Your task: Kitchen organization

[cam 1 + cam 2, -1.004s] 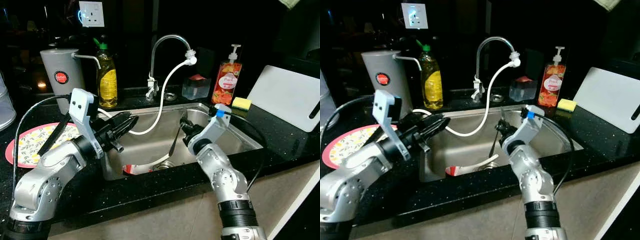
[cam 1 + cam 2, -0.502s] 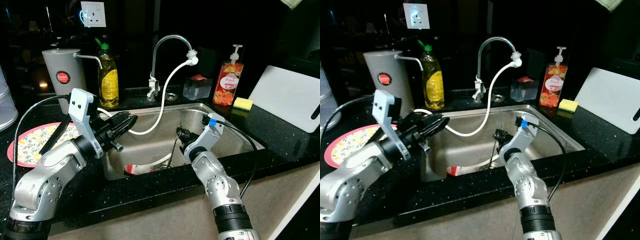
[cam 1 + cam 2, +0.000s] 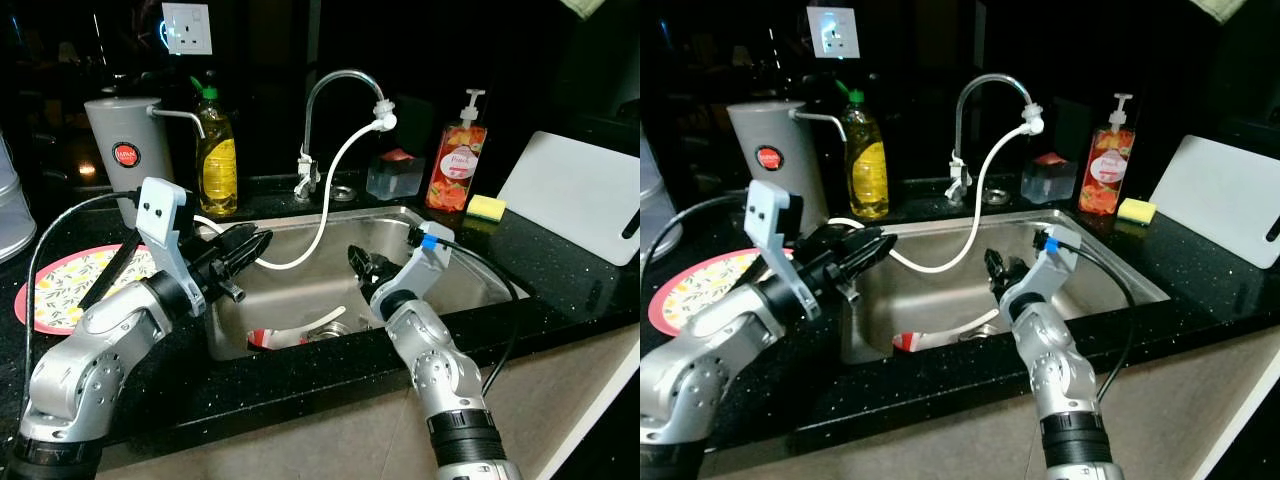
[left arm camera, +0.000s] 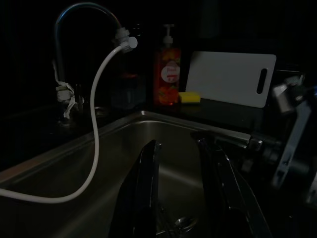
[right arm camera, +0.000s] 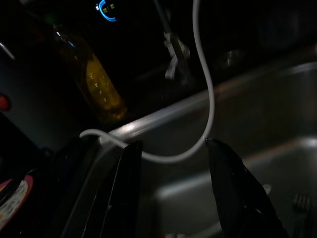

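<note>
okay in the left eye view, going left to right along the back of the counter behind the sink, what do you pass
Grey kettle → yellow dish soap bottle → tap → clear box → red pump soap bottle → yellow sponge → white cutting board.

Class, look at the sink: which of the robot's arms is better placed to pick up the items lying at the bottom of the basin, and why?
Probably the right. The right gripper hangs open inside the sink, to the right of the red-and-white item by the drain. The left gripper, also open, hovers at the basin's left rim.
</note>
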You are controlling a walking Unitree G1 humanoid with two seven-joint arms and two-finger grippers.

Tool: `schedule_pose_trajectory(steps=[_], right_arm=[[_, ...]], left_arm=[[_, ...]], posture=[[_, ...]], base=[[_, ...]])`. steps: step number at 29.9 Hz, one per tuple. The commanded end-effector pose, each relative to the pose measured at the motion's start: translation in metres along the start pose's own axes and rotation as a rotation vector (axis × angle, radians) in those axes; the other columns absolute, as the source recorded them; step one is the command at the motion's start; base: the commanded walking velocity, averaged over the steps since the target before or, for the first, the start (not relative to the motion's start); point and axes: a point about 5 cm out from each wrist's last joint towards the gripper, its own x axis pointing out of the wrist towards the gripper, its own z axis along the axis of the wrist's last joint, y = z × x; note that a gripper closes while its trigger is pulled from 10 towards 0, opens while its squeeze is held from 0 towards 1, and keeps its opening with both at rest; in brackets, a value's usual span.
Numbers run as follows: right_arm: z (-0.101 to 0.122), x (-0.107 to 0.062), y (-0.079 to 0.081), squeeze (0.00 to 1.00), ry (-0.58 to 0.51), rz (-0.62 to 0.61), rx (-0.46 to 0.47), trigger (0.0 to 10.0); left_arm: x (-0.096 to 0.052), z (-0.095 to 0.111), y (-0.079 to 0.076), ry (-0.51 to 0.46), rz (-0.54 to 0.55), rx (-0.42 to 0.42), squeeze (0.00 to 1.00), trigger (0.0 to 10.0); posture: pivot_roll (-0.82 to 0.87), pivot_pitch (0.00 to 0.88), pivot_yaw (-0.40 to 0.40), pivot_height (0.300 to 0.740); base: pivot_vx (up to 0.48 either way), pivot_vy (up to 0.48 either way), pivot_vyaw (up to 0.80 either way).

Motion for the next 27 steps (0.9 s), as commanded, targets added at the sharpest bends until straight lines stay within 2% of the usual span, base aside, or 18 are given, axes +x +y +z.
schedule_pose_trajectory(steps=[1, 4, 5, 11, 12, 18, 22, 23, 26, 27], right_arm=[[0.010, -0.003, 0.003, 0.00, -0.055, 0.006, -0.054, 10.0], [0.012, -0.004, 0.004, 0.00, -0.069, -0.003, -0.064, 10.0], [0.016, -0.010, 0.004, 0.00, -0.103, -0.037, -0.114, 10.0], [0.023, -0.019, 0.000, 0.00, -0.136, -0.094, -0.184, 10.0], [0.026, -0.024, -0.002, 0.00, -0.145, -0.113, -0.214, 10.0], [0.030, -0.031, -0.007, 0.00, -0.150, -0.152, -0.272, 10.0], [0.033, -0.036, -0.013, 0.00, -0.165, -0.187, -0.317, 10.0], [0.036, -0.040, -0.017, 0.00, -0.181, -0.213, -0.343, 10.0], [0.037, -0.043, -0.018, 0.00, -0.198, -0.221, -0.359, 10.0], [0.037, -0.045, -0.019, 0.00, -0.213, -0.221, -0.380, 10.0]], left_arm=[[0.000, -0.006, 0.004, 0.023, 0.048, -0.005, 0.00, 10.0], [0.002, -0.007, 0.006, 0.023, 0.080, -0.013, 0.00, 10.0], [0.005, -0.011, 0.008, 0.026, 0.141, -0.009, 0.00, 10.0], [0.005, -0.013, 0.013, 0.039, 0.258, 0.013, 0.00, 10.0], [0.002, -0.014, 0.018, 0.053, 0.330, 0.034, 0.00, 10.0], [-0.002, -0.022, 0.021, 0.095, 0.424, 0.039, 0.00, 10.0], [-0.004, -0.031, 0.016, 0.134, 0.447, 0.044, 0.00, 10.0], [-0.005, -0.036, 0.011, 0.148, 0.459, 0.067, 0.00, 10.0], [-0.007, -0.038, 0.012, 0.149, 0.487, 0.112, 0.00, 10.0], [-0.009, -0.040, 0.014, 0.143, 0.518, 0.166, 0.00, 10.0]], posture=[[-0.03, 0.013, -0.030, 0.740], [-0.03, 0.013, -0.031, 0.740], [-0.04, 0.017, -0.026, 0.740], [-0.04, 0.021, -0.021, 0.740], [-0.04, 0.024, -0.021, 0.740], [-0.04, 0.028, -0.023, 0.740], [-0.04, 0.035, -0.023, 0.740], [-0.04, 0.035, -0.023, 0.740], [-0.04, 0.036, -0.019, 0.740], [-0.04, 0.036, -0.019, 0.740]], base=[[0.000, 0.000, 0.00], [0.000, 0.000, 0.00], [0.000, 0.000, 0.00], [0.000, 0.000, 0.00], [0.000, 0.000, 0.00], [0.000, 0.000, 0.00], [0.000, 0.000, 0.00], [0.000, 0.000, 0.00], [0.000, 0.000, 0.00], [0.000, 0.000, 0.00]])
